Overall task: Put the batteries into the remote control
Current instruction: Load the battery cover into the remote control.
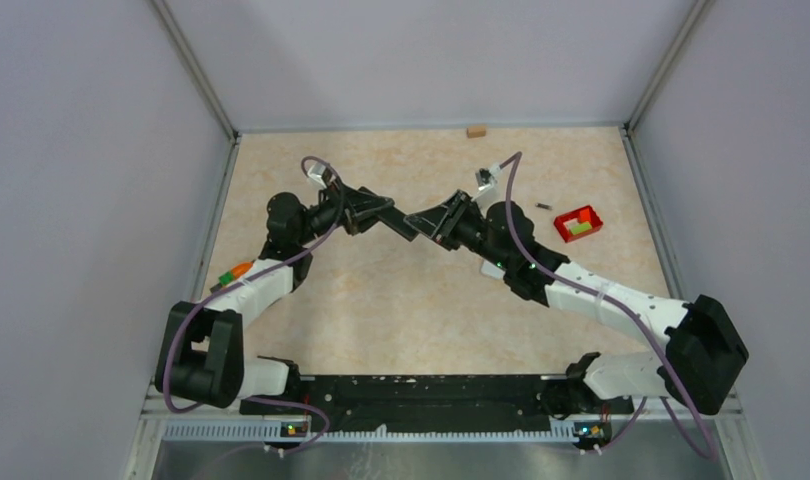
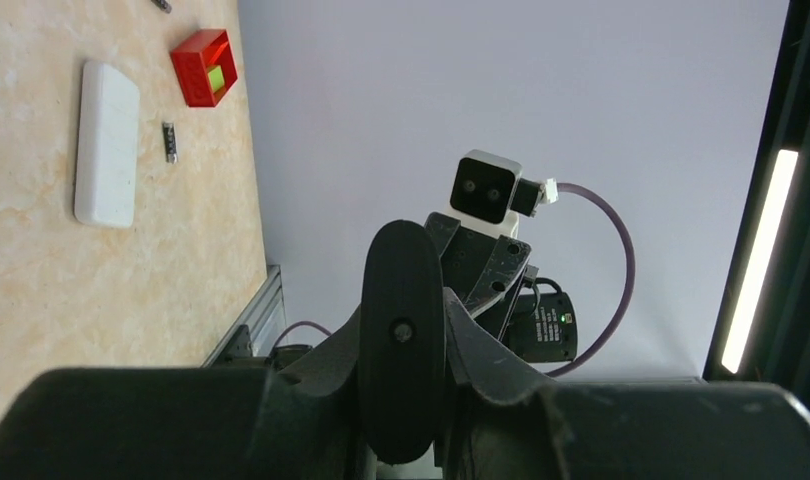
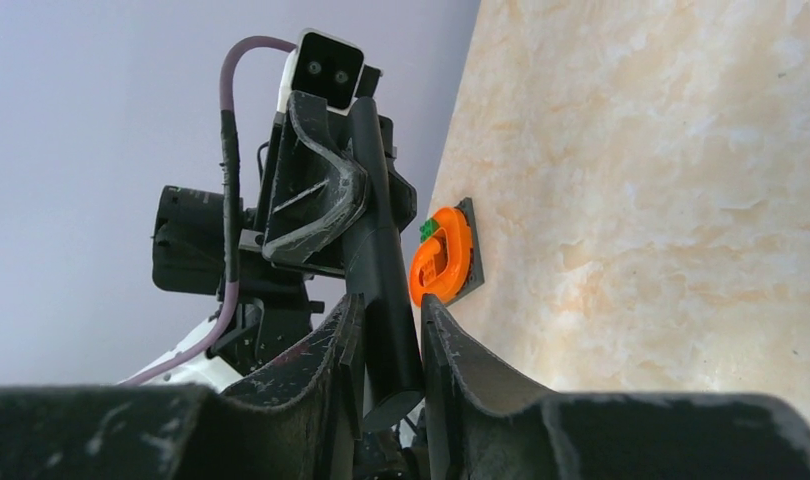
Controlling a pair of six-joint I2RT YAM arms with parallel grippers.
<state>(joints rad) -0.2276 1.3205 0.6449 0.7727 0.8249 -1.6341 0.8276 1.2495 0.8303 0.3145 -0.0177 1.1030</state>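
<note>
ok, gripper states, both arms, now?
Left gripper: shut on the remote.
Right gripper: shut on the same remote, at its other end.

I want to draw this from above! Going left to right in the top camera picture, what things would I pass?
Orange carrot-shaped piece → black remote, held up in the middle → small tan block at the far edge → dark battery → red tray.
</note>
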